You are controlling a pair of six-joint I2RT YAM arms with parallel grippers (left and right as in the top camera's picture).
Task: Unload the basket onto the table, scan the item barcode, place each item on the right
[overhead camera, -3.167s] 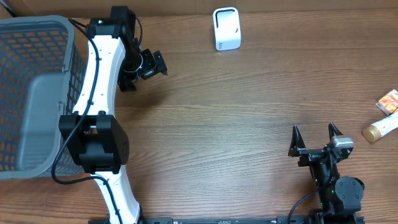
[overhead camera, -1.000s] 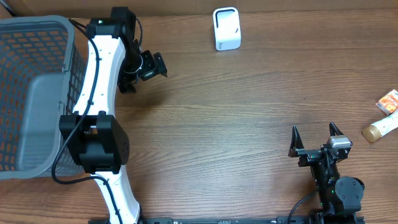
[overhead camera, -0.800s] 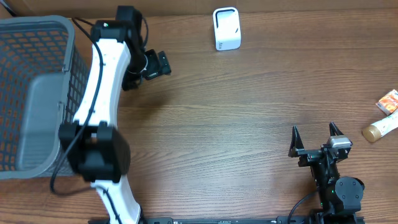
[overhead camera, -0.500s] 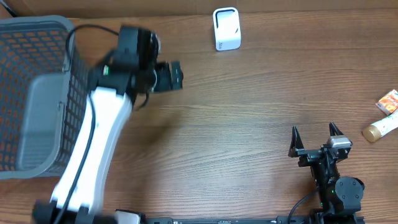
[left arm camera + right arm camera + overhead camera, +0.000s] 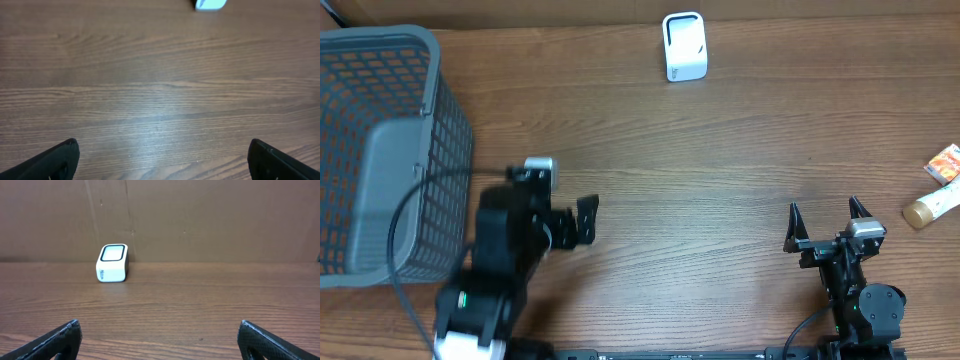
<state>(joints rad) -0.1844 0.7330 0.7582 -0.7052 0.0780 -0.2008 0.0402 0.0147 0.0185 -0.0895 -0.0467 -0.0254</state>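
Nothing is in hand yet: your left gripper (image 5: 588, 220) and right gripper (image 5: 824, 214) both have their jaws wide apart. The bottle (image 5: 931, 208) and packet (image 5: 945, 162) lie at three o'clock, and the scanner (image 5: 683, 45) stands at twelve. The next move is probably the left arm drawing back to rest.

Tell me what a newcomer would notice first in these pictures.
A big grey basket fills the left of the overhead view, with the left arm a dark blur beside it. A small white scanner stands alone at the far edge, and a tube and an orange packet lie at the right edge.
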